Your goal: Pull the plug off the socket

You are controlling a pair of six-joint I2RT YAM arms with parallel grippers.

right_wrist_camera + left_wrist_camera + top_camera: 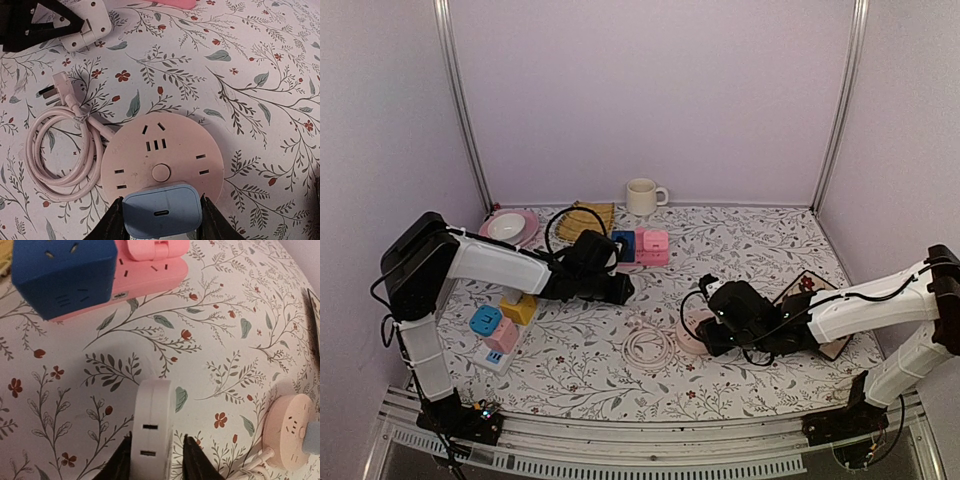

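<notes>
A round pink socket (160, 150) lies flat on the floral table, with a pale blue plug (162, 210) seated on its near edge. My right gripper (162, 216) is shut on the blue plug, one finger on each side. In the top view this gripper (715, 325) is low over the socket (692, 338). The socket's pink cord (60, 150) lies coiled to its left. My left gripper (154, 460) straddles a white adapter (152, 430). Its left finger touches the adapter and its right finger stands slightly off it.
A blue cube socket (62, 275) and a pink power strip (150, 280) lie beyond the left gripper. Coloured cube sockets (500, 325) sit at the left. A mug (642, 196), a pink plate (508, 227) and a yellow cloth (585, 218) stand at the back. A patterned tile (810, 290) lies at the right.
</notes>
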